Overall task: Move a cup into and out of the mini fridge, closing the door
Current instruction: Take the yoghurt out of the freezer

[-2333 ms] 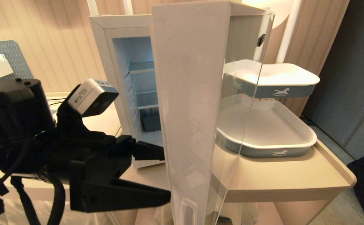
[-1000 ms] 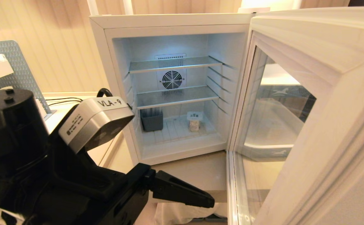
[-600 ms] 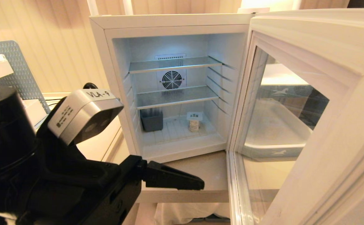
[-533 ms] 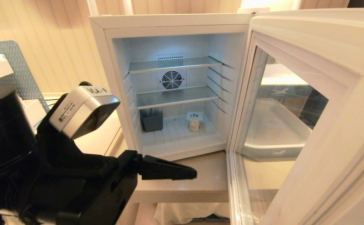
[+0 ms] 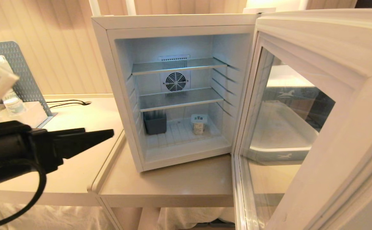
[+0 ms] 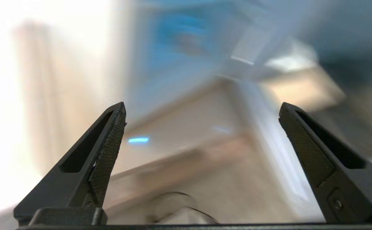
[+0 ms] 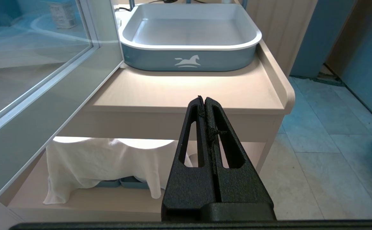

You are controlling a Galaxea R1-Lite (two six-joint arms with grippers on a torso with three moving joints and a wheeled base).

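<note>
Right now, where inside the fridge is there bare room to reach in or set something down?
Both shelves of the mini fridge look bare: upper shelf, middle shelf. The floor is busier: a grey bin at back left, the cup right of centre, a bare strip between and in front. The door stands wide; the open left gripper is outside.

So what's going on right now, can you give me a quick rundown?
Left gripper open, empty, left of the mini fridge. Right gripper shut, parked. Door wide open; cup on fridge floor. Path clear.
</note>
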